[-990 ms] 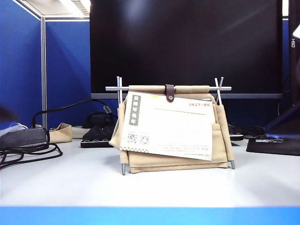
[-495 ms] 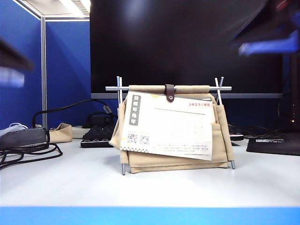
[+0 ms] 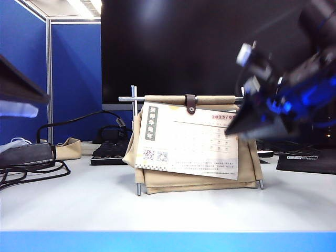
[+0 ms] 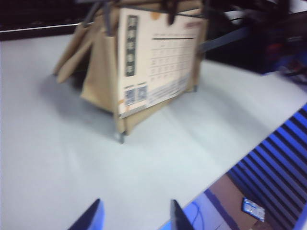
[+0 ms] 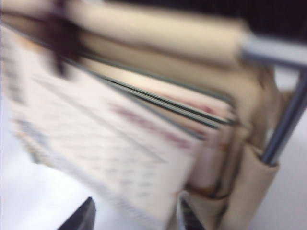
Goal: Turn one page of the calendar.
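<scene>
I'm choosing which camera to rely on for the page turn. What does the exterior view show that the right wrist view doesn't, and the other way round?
Only the exterior view shows the monitor, the keyboard, the cables, the table in front, and the blurred right end effector at the calendar's right side. Only the right wrist view shows the stacked sheet edges behind the front page, seen close. Both show that page, the beige sling and the silver rod.

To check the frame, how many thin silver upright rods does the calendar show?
2 rods cross at the calendar's left end; the right end effector hides any on the right.
</scene>
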{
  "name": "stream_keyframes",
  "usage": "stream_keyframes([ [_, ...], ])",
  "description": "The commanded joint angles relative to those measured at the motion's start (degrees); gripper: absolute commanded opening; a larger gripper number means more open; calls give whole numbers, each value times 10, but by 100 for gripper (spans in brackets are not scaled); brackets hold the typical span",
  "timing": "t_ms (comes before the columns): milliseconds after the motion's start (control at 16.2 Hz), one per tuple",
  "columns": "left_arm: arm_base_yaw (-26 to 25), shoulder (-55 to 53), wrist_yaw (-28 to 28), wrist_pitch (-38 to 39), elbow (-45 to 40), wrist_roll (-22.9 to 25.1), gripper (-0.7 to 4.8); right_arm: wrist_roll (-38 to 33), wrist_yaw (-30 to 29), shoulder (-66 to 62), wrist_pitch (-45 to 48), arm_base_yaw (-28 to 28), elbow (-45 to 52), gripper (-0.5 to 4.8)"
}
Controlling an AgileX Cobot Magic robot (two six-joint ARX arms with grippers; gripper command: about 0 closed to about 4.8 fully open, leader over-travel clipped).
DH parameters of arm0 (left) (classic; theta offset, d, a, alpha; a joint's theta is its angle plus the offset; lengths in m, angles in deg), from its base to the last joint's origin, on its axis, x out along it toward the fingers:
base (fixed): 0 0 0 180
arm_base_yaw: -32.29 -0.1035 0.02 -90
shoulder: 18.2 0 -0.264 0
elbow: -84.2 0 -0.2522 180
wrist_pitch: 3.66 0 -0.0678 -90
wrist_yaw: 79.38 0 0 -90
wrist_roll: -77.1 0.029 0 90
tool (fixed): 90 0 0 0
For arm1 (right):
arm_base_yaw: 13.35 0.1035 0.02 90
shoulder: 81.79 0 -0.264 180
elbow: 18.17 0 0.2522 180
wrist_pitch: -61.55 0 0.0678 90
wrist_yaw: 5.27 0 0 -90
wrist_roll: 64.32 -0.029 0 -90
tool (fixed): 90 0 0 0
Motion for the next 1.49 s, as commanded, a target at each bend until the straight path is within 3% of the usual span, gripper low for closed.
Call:
stream_keyframes([
  [62,1,0,-22,-11,2,2,186,3,-20,-29,21,-15,-6,221],
  [186,1,0,-27,-11,2,2,186,3,-25,-34,24,-16,-6,221],
  [619,1,0,-27,-11,1,2,186,-21,-124,-51,52,-16,-6,221],
  [990,1,0,-28,-10,1,2,186,-39,-163,-124,83,-16,-6,221],
  [1485,1,0,-28,3,1,2,186,-30,-70,-129,79,-38,-6,221],
])
